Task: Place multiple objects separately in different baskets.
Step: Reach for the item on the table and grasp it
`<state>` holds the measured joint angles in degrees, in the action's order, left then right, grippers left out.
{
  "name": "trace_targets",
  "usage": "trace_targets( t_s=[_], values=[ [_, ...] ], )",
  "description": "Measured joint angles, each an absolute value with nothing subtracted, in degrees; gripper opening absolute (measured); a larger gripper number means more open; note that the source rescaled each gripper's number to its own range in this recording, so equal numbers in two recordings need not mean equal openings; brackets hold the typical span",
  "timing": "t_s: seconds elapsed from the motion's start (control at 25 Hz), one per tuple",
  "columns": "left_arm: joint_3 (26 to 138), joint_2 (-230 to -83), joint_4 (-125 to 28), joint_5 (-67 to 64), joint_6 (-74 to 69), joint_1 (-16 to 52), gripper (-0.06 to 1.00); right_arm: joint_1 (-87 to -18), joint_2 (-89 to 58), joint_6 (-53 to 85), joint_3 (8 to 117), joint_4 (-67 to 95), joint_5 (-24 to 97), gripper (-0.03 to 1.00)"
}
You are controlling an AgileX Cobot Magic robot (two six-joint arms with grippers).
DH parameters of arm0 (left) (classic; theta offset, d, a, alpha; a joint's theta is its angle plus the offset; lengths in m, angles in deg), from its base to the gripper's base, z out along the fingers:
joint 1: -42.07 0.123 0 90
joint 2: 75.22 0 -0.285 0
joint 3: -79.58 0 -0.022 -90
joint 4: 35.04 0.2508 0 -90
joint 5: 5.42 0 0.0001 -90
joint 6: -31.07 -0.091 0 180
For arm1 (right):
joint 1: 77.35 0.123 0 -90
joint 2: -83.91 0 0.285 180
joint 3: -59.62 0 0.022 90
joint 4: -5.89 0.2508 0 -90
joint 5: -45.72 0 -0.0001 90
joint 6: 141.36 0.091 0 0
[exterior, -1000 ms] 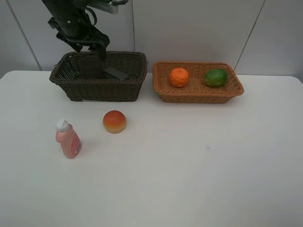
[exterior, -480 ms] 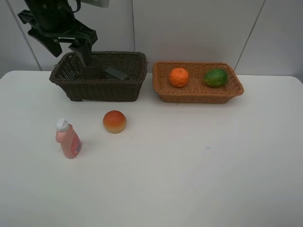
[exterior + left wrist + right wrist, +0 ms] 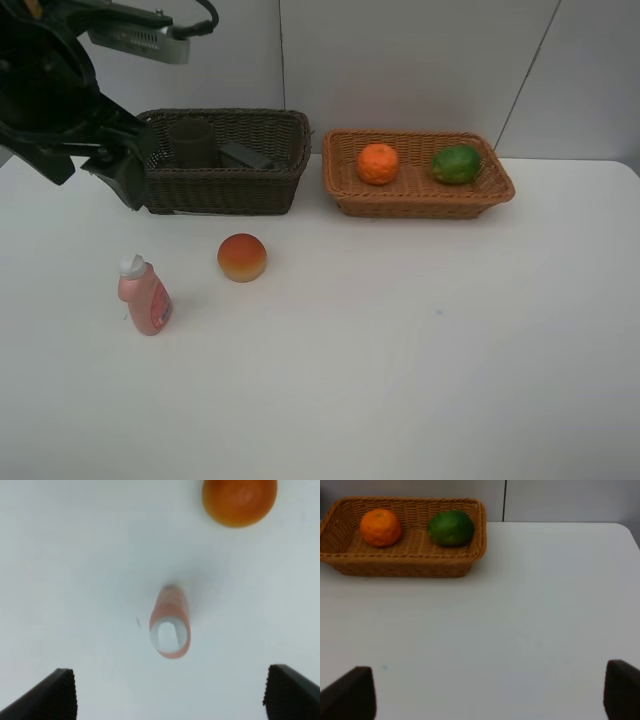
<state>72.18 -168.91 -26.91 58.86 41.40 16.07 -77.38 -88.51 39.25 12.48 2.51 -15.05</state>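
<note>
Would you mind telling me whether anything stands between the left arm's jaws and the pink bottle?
Nothing visible does: in the left wrist view the pink bottle stands alone on the white table ahead of the open jaws, and the peach-like fruit lies off to one side, apart from it.

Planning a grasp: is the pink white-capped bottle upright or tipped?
Upright: pink plastic bottle stands on its base, white cap topmost.

L arm (image 3: 60, 110): matte black, bulky angular housings. Grey boxy cam module (image 3: 140, 38) on top w/ row of small dark marks, thin black cable (image 3: 207, 14) looping off it. L fingertips (image 3: 52, 697): 2 black wedges, fine ribbed edges. R fingertips (image 3: 350, 695): 2 black blocks, blurred.
</note>
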Motion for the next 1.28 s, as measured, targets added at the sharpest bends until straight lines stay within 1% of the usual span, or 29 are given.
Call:
trace_targets(
  t_s=[0.4, 0.8, 1.28],
  values=[
    [65.26, -168.19, -26.09, 60.4, 48.69, 15.22, 0.97, -77.38, -88.51, 39.25, 12.48, 2.51, -15.05, 1.0],
    [58.88, -168.25, -26.15, 51.73, 54.71, 15.22, 0.97, -77.38, -88.51, 39.25, 12.48, 2.51, -15.05, 1.0],
    [58.65, -178.93, -26.09, 47.42, 56.87, 15.22, 0.97, -77.38, -88.51, 39.25, 12.48, 2.51, -15.05, 1.0]
  ],
)
